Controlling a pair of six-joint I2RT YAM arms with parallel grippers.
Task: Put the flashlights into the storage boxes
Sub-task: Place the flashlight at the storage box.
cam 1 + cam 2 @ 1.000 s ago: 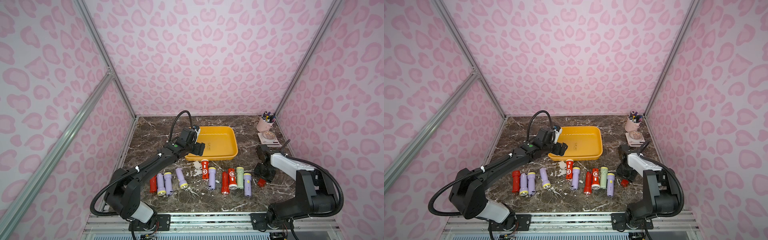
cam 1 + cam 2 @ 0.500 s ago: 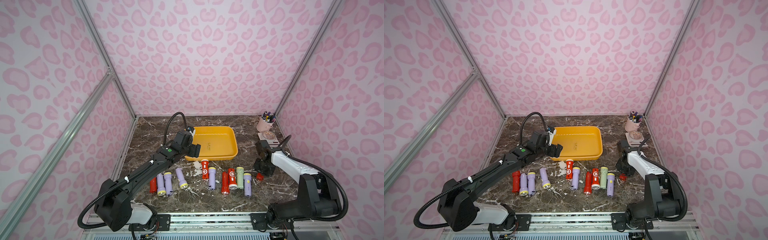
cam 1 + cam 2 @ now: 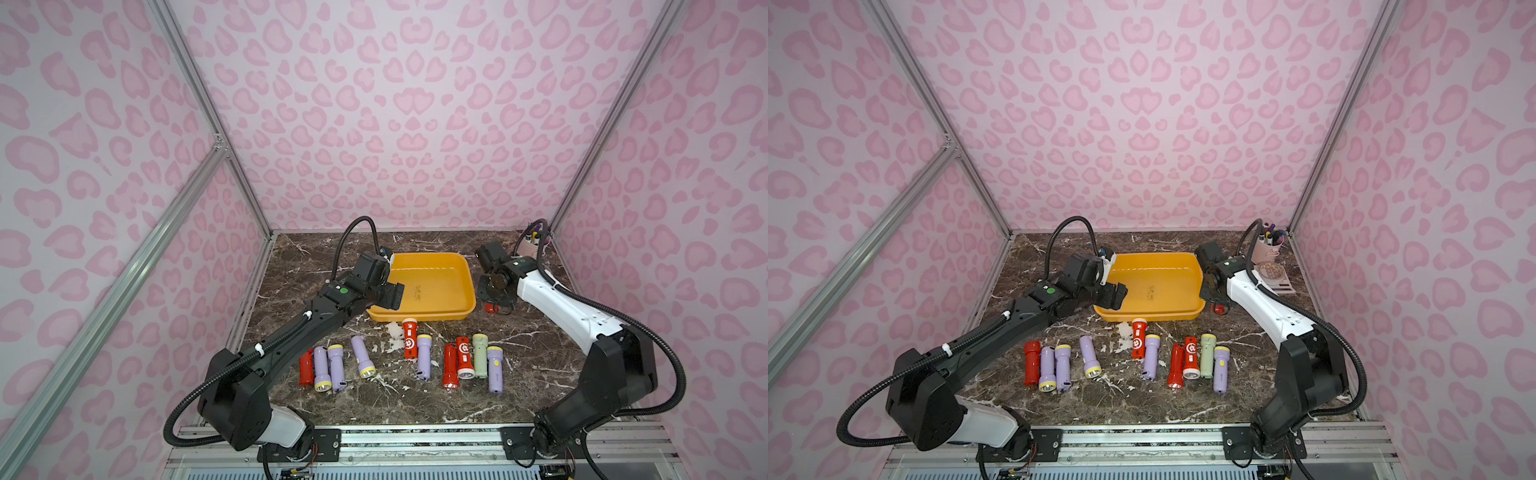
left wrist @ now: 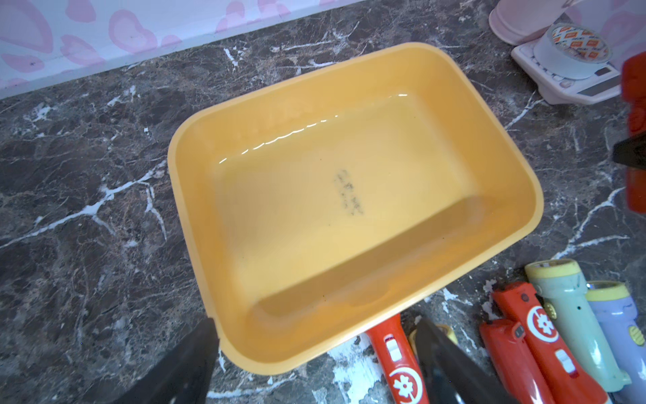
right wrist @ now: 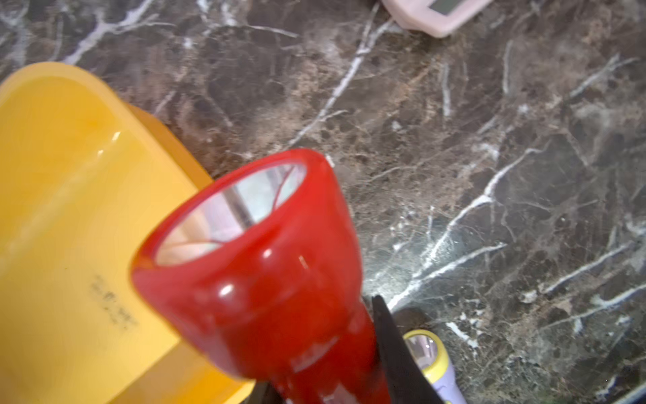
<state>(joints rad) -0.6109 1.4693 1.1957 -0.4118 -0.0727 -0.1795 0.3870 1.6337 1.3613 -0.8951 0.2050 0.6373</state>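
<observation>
Step in hand: carrying the first one to the box. The red flashlight [image 5: 265, 262] is clamped by its barrel in the right gripper [image 3: 492, 302], jaws tight on it and head pointing forward. In both top views it sits right of centre, just off the right rim of the tray [image 3: 424, 318]. It is clearly lifted off the table.

The tray is mid-frame and empty.

Next move, my read: clear the rim, shift toward frame centre, release low. The round barrel will likely roll on the slick tray floor.

- **Materials:** the flashlight is glossy hard plastic with a flared head and clear lens. The tray is shallow, yellow and round-cornered.
- **Rest of the scene:** ten more flashlights [image 3: 423, 361] lie in a loose row below the tray on the dark veined table [image 3: 519, 390].
- **Other arm:** the left gripper [image 3: 390, 297] is spread wide and empty, over the tray's lower-left corner.
</observation>
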